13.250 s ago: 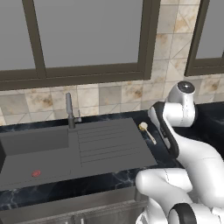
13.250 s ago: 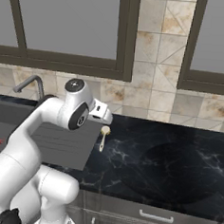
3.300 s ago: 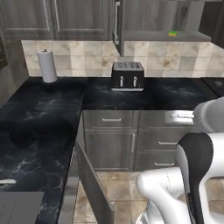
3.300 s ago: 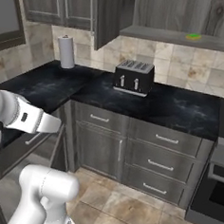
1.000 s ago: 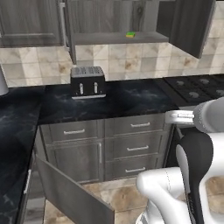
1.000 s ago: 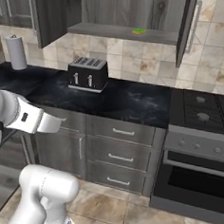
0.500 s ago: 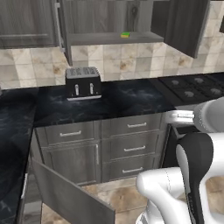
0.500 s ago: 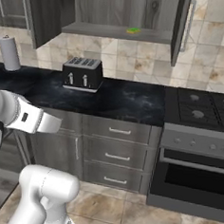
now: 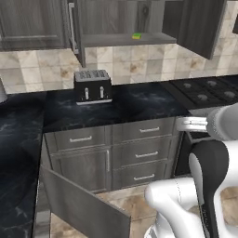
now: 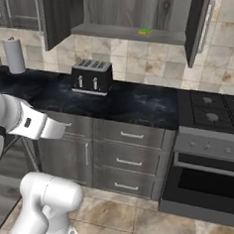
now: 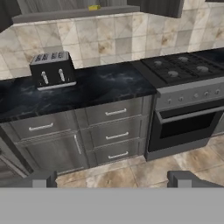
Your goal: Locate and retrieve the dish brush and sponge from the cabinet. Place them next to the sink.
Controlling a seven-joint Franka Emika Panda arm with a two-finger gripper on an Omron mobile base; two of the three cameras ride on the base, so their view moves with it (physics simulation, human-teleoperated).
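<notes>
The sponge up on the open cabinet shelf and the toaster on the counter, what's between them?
Only tiled backsplash lies between the sponge and the toaster; the wall stretch is otherwise bare. The sponge sits on the cabinet shelf edge. The right base view shows it best.

Sponge [image 9: 136, 36] was located on the shelf inside the opened cabinet [image 9: 121, 21], upper centre of frame. Toaster [image 9: 93, 86] was set on the counter [image 9: 139, 104] below and left of it. Stove [image 10: 211, 114] was placed right of the counter; drawers [image 9: 147, 153] were ranged beneath it.

one sponge [image 9: 136, 36], one toaster [image 9: 93, 86], one stove [image 10: 211, 110], one paper towel roll [image 10: 15, 56]
</notes>
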